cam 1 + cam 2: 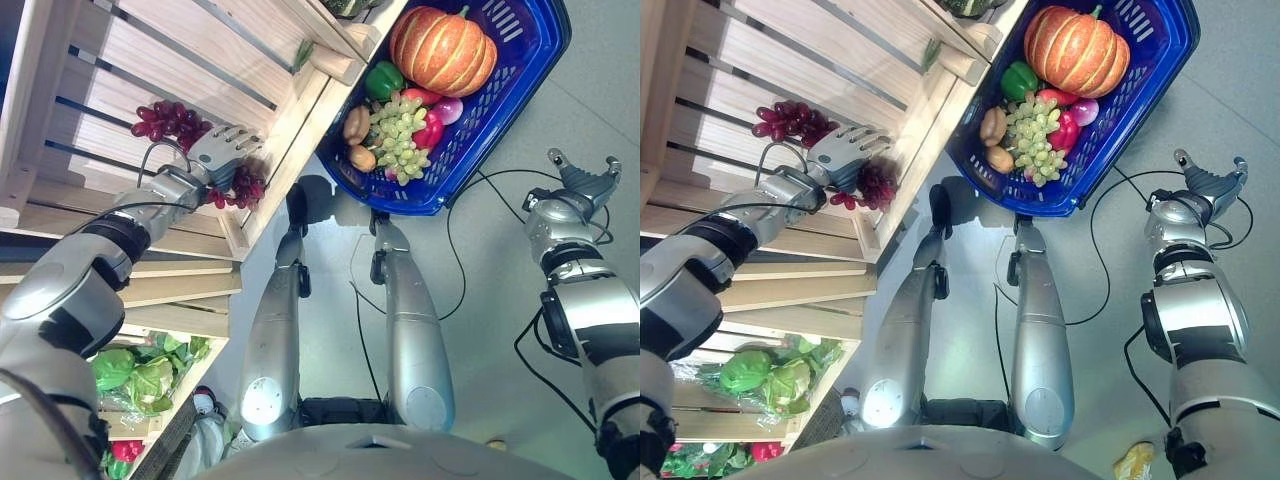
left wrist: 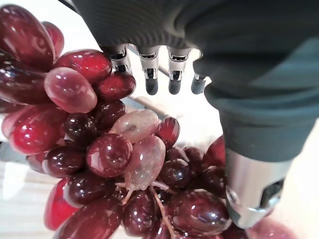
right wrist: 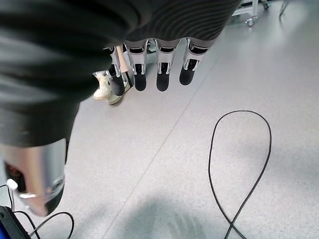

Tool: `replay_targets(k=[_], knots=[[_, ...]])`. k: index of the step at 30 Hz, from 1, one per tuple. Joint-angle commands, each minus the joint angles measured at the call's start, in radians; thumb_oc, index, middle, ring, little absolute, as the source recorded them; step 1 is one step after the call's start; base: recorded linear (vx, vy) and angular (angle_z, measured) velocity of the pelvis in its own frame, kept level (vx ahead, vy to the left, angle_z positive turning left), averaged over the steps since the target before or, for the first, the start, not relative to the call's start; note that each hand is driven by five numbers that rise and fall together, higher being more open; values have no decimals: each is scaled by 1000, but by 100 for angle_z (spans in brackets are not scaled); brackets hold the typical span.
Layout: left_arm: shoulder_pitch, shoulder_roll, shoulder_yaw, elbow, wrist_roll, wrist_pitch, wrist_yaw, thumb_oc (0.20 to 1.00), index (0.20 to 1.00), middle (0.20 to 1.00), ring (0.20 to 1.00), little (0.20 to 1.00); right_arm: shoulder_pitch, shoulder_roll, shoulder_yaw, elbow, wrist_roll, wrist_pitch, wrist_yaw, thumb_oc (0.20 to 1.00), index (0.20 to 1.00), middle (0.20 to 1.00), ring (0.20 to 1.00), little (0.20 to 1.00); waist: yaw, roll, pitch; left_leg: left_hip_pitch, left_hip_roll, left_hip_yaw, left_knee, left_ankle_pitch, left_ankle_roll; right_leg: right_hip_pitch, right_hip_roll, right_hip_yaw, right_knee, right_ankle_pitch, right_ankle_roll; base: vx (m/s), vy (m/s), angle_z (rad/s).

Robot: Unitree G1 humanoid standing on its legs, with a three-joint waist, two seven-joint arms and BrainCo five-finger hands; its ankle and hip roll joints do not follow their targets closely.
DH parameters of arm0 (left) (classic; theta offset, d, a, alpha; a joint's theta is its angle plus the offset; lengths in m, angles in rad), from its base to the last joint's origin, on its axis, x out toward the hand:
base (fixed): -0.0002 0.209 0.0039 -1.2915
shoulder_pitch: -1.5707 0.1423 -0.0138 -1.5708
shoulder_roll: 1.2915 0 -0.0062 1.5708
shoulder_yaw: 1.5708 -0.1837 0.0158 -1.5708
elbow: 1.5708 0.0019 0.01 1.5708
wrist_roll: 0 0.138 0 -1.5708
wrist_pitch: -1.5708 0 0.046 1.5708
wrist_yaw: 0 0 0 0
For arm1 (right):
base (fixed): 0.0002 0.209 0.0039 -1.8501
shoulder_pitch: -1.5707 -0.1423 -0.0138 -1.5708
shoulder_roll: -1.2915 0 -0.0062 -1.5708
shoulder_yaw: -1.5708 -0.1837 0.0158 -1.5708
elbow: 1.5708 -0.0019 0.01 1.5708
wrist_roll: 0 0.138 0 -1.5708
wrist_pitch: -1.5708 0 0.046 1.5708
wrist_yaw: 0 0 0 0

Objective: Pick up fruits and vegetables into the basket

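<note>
On the wooden shelf (image 1: 150, 60) at about nine o'clock in the left eye view, the left robot hand (image 1: 222, 152) lies with its fingers straight and relaxed, gripping nothing. Two bunches of red grapes sit there. One bunch (image 1: 172, 120) is just beyond the hand at about ten o'clock of it, its long axis running along the shelf slats. The other bunch (image 1: 240, 186) lies directly under and against the palm, at about five o'clock of the fingers; the left wrist view shows these red grapes (image 2: 124, 164) pressed close below the thumb and fingers. This nearer bunch is probably the one to take, and closing on it looks like the next need.

The blue basket (image 1: 520, 60) stands on the floor at one o'clock, already holding a pumpkin (image 1: 443, 50), a green pepper (image 1: 384, 80), green grapes (image 1: 400, 135) and more. The right robot hand (image 1: 583, 180) hangs at three o'clock over the floor, fingers straight, empty, far from the shelf, so the left arm is the nearer.
</note>
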Motion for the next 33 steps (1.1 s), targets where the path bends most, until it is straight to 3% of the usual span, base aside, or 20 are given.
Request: replay_targets(k=[1, 6, 10, 24, 29, 33], knots=[[47, -35, 53, 93, 54, 69, -4, 1000, 1000, 1000, 1000, 1000, 53, -29, 26, 6, -9, 6, -20, 1000, 1000, 1000, 1000, 1000, -28, 10, -45, -36, -26, 17, 109, -116, -4, 70, 32, -23, -92, 39, 103, 0, 0, 0], [62, -65, 68, 139, 72, 106, -48, 1000, 1000, 1000, 1000, 1000, 73, -13, 26, -3, -13, -2, -25, 1000, 1000, 1000, 1000, 1000, -31, 1, -45, -41, -27, 14, 116, -125, -3, 65, 37, -20, -84, 33, 103, 0, 0, 0], [82, -89, 82, 184, 75, 125, -177, 1000, 1000, 1000, 1000, 1000, 73, -6, 22, -10, -19, -8, -28, 1000, 1000, 1000, 1000, 1000, -31, -5, -45, -48, -27, 11, 123, -126, -3, 60, 37, -22, -81, 34, 104, 0, 0, 0], [86, -122, 89, 259, 66, 138, -462, 1000, 1000, 1000, 1000, 1000, 48, 4, 16, -13, -27, 5, -34, 1000, 1000, 1000, 1000, 1000, -33, -12, -45, -53, -28, 8, 144, -130, -4, 59, 32, -29, -69, 36, 104, 0, 0, 0], [85, -128, 89, 264, 41, 145, -418, 1000, 1000, 1000, 1000, 1000, 49, 9, 21, -10, -24, 1, -32, 1000, 1000, 1000, 1000, 1000, -35, -13, -45, -47, -27, 8, 153, -141, -6, 65, 33, -25, -62, 27, 104, 0, 0, 0], [74, -130, 109, 267, 37, 155, -235, 1000, 1000, 1000, 1000, 1000, 46, 11, 24, -7, -18, -2, -35, 1000, 1000, 1000, 1000, 1000, -32, -12, -45, -45, -29, 5, 154, -142, -5, 66, 33, -24, -62, 25, 101, 0, 0, 0]])
